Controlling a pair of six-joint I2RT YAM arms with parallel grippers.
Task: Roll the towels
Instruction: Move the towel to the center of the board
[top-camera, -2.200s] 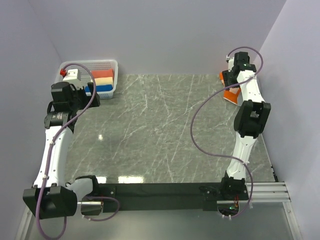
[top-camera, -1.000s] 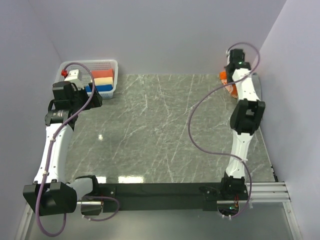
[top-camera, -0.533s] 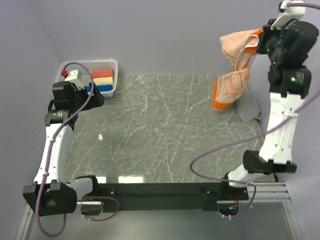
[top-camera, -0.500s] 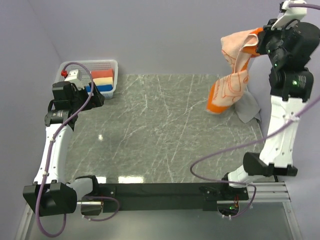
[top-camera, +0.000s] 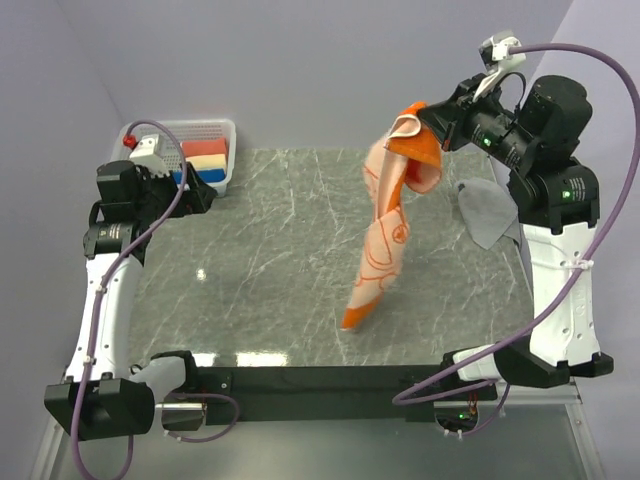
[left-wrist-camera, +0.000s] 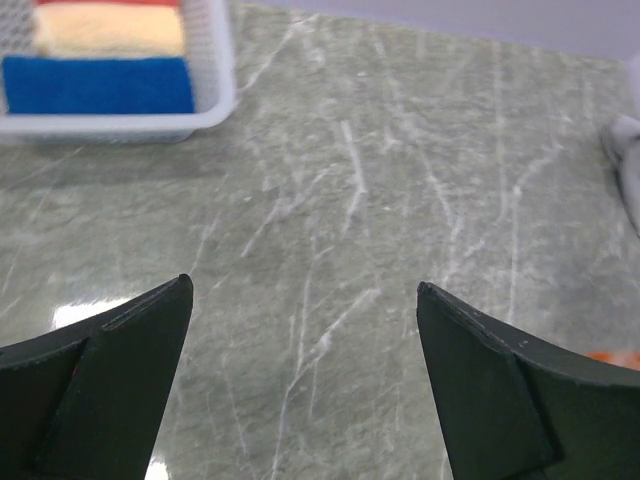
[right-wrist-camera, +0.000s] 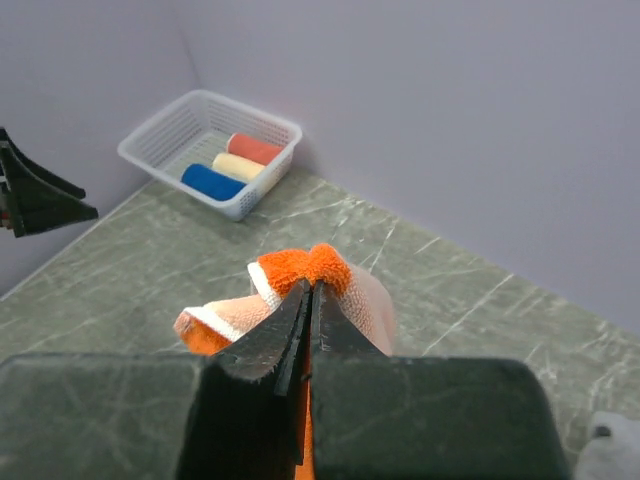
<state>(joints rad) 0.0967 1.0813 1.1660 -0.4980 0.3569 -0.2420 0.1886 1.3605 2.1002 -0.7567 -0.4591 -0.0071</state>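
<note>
Orange cloth is pinched between the two fingers of my right gripper (right-wrist-camera: 310, 292), which are pressed together on a dark orange end of the orange towel (top-camera: 385, 235). I hold this end high above the far right part of the table (top-camera: 270, 270). The towel hangs down from it as a long twisted strip with cartoon lines. Its lower dark orange end is low over the middle of the table, and I cannot tell if it touches the surface. The grey towel (top-camera: 487, 212) lies crumpled on the table near the right edge, apart from the orange one. My left gripper (left-wrist-camera: 305, 290) is spread wide and holds nothing, above the left part of the table. In the far left corner a white basket (top-camera: 222, 130) holds three small rolls (top-camera: 207, 160), red, cream and blue, side by side.
</note>
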